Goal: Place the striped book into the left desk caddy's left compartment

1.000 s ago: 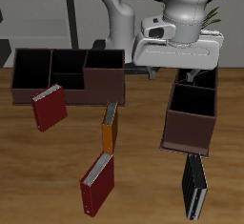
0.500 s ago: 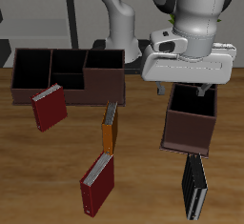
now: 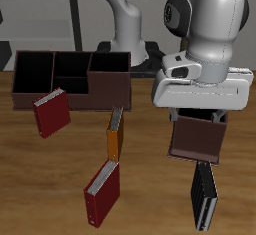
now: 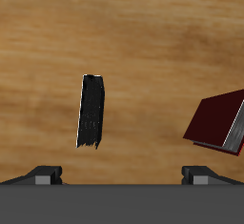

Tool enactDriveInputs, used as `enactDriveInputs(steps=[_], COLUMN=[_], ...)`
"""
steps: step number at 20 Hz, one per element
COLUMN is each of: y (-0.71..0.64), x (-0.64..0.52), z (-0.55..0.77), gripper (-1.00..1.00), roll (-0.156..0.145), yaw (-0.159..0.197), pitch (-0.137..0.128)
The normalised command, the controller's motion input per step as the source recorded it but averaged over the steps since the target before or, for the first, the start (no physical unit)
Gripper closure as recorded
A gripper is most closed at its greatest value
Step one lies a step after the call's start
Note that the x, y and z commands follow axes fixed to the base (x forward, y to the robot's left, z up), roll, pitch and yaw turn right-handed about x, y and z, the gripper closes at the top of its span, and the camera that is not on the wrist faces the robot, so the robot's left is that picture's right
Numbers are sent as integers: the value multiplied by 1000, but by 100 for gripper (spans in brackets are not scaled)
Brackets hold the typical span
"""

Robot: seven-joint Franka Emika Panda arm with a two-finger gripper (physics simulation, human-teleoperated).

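One striped book point(image 3: 204, 197) stands upright on the surface point(image 3: 150, 179) near its front edge, just in front of the left desk caddy point(image 3: 196, 139). Your arm's head hangs over that caddy and hides most of it, including its left compartment. Your tool's fingers point(image 4: 43, 173) stand wide apart, holding nothing, with the striped book point(image 4: 91, 111) below them beside a dark-red book point(image 4: 221, 121).
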Motion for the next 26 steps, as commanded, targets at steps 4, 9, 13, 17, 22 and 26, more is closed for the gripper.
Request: enactDriveInputs(steps=[4,9,13,17,22,26], y=[-22,-14,28,65,144,50], x=[198,93,71,53,77,134], z=[-317,-204,-169,-107,-70,27], gripper=[-100,-100,-100,-100,-100,-100], roll=[35,1,11,3,20,3], yaw=[33,3,-10,-7,5,-10], pitch=[-26,-5,-14,-17,-2,14])
